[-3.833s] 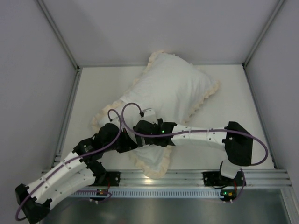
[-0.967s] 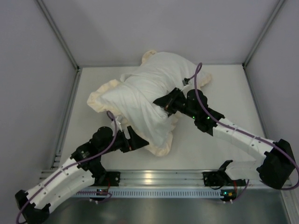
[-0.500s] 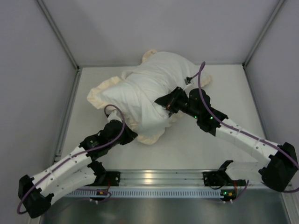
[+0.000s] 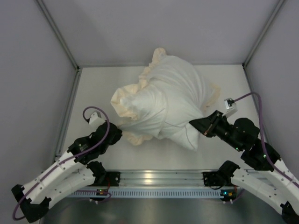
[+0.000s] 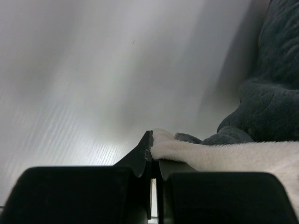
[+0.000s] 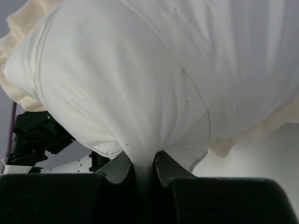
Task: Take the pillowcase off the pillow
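Left claw (image 5: 153,150) is closed, clamped on the cream frill (image 5: 219,156) of the pillowcase (image 5: 275,93). Its wrist view shows the frill pinched right at the fingertips, with the dark grey plush face bunched just beyond it on the right, low over the tabletop (image 4: 93,93). Right claw (image 6: 141,162) is closed too, pinching a gathered fold of smooth white fabric next to a seamed corner with no frill. That reads as the pillow (image 4: 186,134), not the cover. From the top camera the whole bundle sits mid tabletop, humped up and twisted, white side up, between the two claws. Left grip is at its near-left edge, right grip at its near-right corner. Fabric looks pulled taut from the right grip up into the bundle, with creases fanning out from the pinch. Frill shows along the left edge, at the far top and down the right side of the bundle. The plain corner sticks out past it at near right. Pillow is mostly inside the case; can't tell where the case opening is. Both arms reach in from the near edge: left arm (image 4: 60,167) low on the left, right arm (image 4: 245,133) on the right.
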`<state>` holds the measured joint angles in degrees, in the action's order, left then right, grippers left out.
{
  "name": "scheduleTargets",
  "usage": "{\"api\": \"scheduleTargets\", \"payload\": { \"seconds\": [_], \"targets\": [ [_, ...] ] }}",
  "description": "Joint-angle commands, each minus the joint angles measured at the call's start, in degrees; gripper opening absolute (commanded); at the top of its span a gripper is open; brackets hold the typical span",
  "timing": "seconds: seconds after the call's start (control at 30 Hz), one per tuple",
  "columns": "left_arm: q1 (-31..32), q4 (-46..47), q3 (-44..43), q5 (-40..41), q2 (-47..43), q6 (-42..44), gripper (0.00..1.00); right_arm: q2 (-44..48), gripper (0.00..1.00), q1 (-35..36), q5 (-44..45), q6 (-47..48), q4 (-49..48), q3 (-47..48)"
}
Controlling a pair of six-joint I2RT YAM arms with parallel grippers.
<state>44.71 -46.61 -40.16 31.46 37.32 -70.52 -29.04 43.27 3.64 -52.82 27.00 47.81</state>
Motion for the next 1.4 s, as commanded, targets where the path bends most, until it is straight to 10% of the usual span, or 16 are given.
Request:
{"api": "scheduleTargets", "payload": {
  "seconds": [0.0,0.17,0.2,0.23,0.4,0.63,0.83,1.13,1.37],
  "targets": [
    [-1.2,-7.44,2.1,6.95,-1.89,-0.67,0.0,1.61,0.0,-1.08,7.88,4.65,7.35,4.4],
    [-1.2,-4.29,2.29,0.11,-4.54,6.17,0.04,1.71,0.0,-1.08,8.32,7.73,10.87,2.9],
    [-1.2,-3.5,1.41,-2.61,-5.58,7.32,0.49,0.83,0.0,-1.08,7.36,7.82,11.05,2.47],
    [-1.2,-2.27,-1.21,-5.59,-6.29,8.63,0.72,-0.66,0.0,-1.08,6.56,8.25,10.88,1.42],
    [-1.2,-2.78,-8.96,-18.36,-13.67,12.86,0.99,-2.95,0.0,-1.08,8.05,9.57,7.37,-2.11],
    [-1.2,-2.53,-6.17,-22.48,-17.55,13.04,0.99,-6.38,0.0,-1.17,7.26,9.84,4.02,-0.8],
    [-1.2,15.85,6.05,-42.61,-12.55,12.78,0.94,-8.93,0.0,-1.08,7.43,10.72,4.11,4.29],
    [-1.2,15.24,10.01,-42.54,-14.2,13.83,0.88,-11.22,0.0,-1.08,7.09,11.16,4.11,10.98],
    [-1.2,17.33,10.01,-41.66,-12.54,13.57,0.36,-8.41,0.0,-1.08,6.91,10.63,4.55,10.46]
  ]
}}
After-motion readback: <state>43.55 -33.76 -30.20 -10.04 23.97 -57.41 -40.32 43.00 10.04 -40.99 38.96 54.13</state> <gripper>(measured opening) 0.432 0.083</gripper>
